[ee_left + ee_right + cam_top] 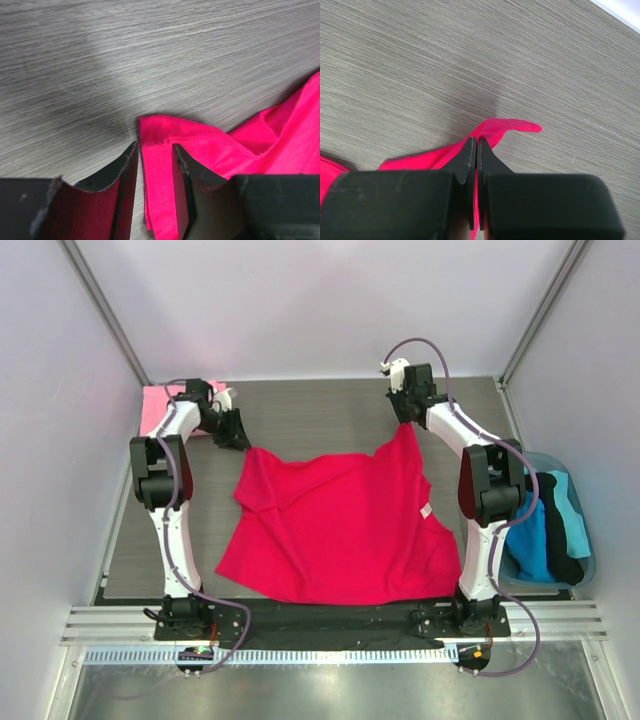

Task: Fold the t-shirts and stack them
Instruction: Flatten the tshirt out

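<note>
Lifting could have dropped the red t-shirt (pixel 340 525), since the left fingers (pixel 179 185) stood open around its corner while the right fingers (pixel 470 170) pinched shut on another corner.

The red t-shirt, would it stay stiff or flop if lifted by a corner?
Probably floppy: the red t-shirt wrinkles and sags away from the corner pinched in the right gripper. Likely light, since that thin pinch seems to hold it up.
</note>
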